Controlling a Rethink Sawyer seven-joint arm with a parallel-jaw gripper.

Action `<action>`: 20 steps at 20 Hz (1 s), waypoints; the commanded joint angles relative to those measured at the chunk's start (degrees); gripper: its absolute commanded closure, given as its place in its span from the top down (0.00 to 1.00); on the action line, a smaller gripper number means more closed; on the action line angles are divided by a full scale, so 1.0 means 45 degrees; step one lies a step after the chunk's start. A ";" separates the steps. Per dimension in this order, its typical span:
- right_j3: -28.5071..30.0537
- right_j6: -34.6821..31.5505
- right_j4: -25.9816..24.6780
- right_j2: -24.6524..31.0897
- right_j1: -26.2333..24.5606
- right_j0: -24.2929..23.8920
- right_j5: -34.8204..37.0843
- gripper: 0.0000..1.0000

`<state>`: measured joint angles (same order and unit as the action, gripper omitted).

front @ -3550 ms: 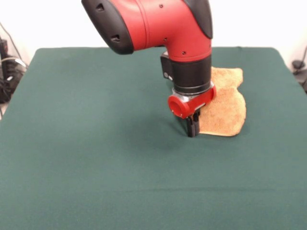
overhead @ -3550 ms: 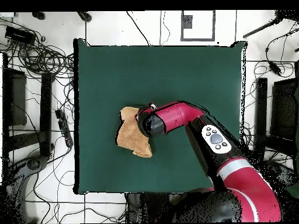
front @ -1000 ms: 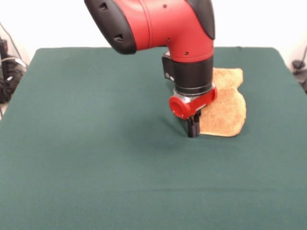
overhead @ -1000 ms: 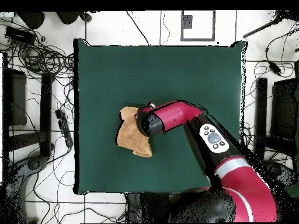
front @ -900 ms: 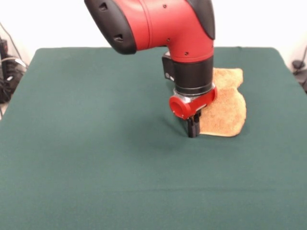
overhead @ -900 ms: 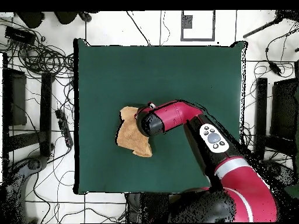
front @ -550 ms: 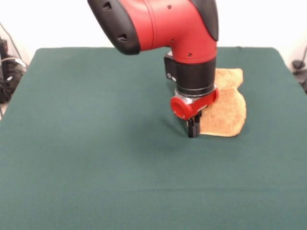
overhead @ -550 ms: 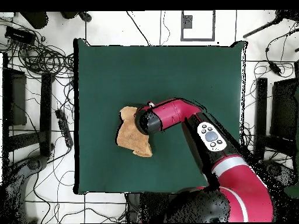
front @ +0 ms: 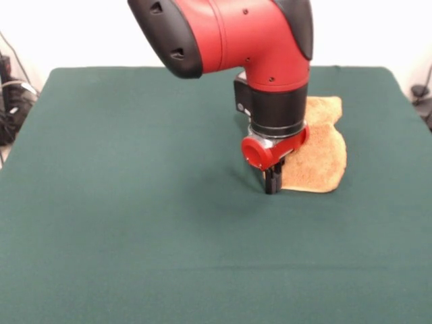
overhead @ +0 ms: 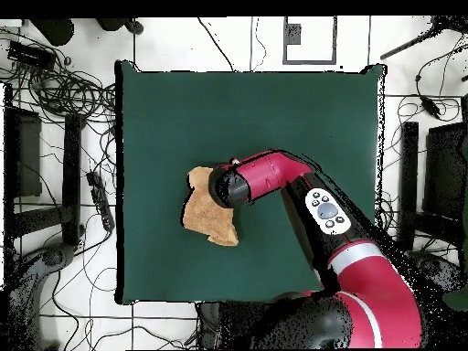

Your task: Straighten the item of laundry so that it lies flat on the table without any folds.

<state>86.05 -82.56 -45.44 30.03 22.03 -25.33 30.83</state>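
Front view: the red and black arm (front: 263, 47) comes down over the table (front: 135, 223), with its gripper (front: 271, 183) lowered to the green top at the near-left corner of the item of laundry (front: 322, 158); the dark fingers stand pressed together, with no gap visible between them, and their tips meet the towel's edge, though whether any cloth is pinched between them cannot be told; the towel lies right of the table's middle, toward the far edge, its near edge rounded and its far part partly hidden behind the wrist; its outline is irregular rather than square, with a notch along its right side, so it does not lie fully spread.

Overhead view: the golden-orange item of laundry (overhead: 203, 218) sits left of the table's (overhead: 311, 119) centre, nearer the left edge than the right; the arm (overhead: 274, 178) reaches across from the lower right and its head covers the cloth's upper right part; the gripper itself is hidden under the arm here; cables (overhead: 55, 82) lie on the floor around the table.
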 commanded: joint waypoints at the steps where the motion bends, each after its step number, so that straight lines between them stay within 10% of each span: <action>1: -0.2517 0.0353 -0.2094 -0.0451 -0.4842 0.0493 -0.2651 0.00; 20: -0.2564 0.0167 -0.2158 -0.0564 -0.4813 0.0607 -0.2651 0.00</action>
<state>85.63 -82.56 -45.44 30.02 21.98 -25.07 31.62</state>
